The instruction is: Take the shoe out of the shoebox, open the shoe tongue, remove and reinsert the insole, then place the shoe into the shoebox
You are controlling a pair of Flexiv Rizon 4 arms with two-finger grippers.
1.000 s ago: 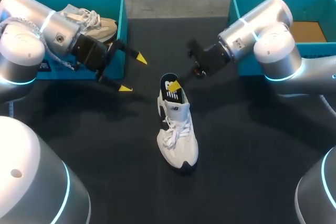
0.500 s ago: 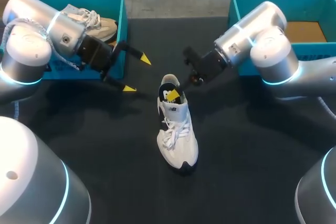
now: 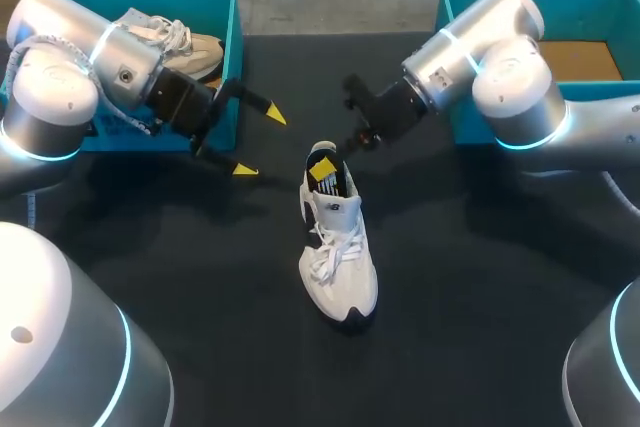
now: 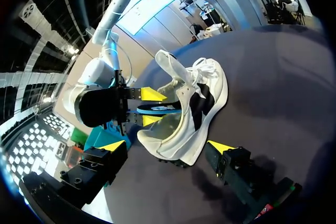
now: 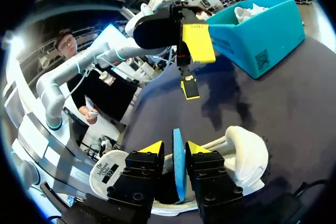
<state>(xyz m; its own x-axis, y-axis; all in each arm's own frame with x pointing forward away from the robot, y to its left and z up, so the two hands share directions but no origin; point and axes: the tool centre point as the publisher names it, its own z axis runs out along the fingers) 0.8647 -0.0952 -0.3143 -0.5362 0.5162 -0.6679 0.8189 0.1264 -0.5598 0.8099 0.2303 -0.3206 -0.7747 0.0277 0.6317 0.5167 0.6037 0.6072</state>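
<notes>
A white shoe (image 3: 338, 247) with black trim stands upright mid-table, heel toward the far side. Its blue-edged insole (image 5: 178, 169) stands on edge in the heel opening. My right gripper (image 3: 325, 171) dips into that opening. In the right wrist view its yellow fingertips (image 5: 152, 148) flank the insole with a thin gap, so it is open. My left gripper (image 3: 255, 140) hangs wide open left of the shoe's heel, touching nothing. In the left wrist view the shoe (image 4: 197, 108) lies just ahead of its spread fingers, and the right gripper (image 4: 144, 107) is at the insole.
A teal shoebox (image 3: 235, 37) at the far left holds a second white shoe (image 3: 170, 42), close behind my left arm. Another teal shoebox (image 3: 450, 7) with a brown cardboard floor stands at the far right. The tabletop is black cloth.
The right gripper's fingers have parted from the insole, and its arm has drawn back slightly toward the far side. The left gripper shifted a little toward the shoe, then held.
</notes>
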